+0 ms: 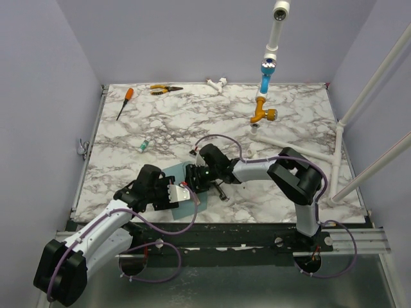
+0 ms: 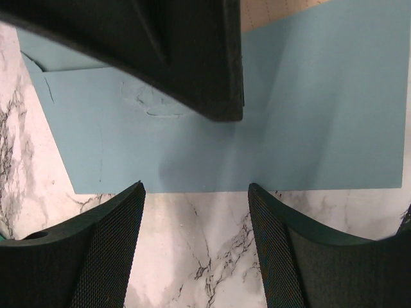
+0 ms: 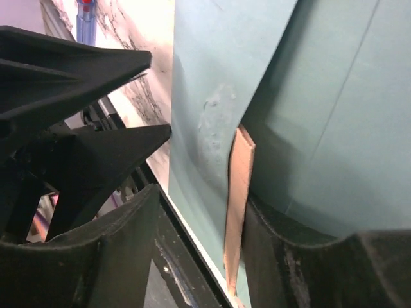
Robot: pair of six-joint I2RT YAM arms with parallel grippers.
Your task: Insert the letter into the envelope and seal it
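I'd judge insertion is under way at the white marbled table's (image 1: 289, 128) six o'clock edge: the thin tan paper letter (image 3: 239, 186) peeks from the flat teal paper envelope (image 2: 321, 115), while the left gripper (image 2: 196, 192) and right gripper (image 3: 202, 218) both stand with jaws apart, gripping nothing, so next it needs pushing fully inside.

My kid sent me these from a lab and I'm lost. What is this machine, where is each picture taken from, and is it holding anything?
Two black-and-white robot arms are bolted to a marble table. The wide picture looks down from above; the other two come from a camera on each wrist. The left gripper and right gripper meet over a teal envelope; a tan letter peeks out between its teal layers. Both grippers look open, holding nothing. A screwdriver and pliers lie at the far edge.
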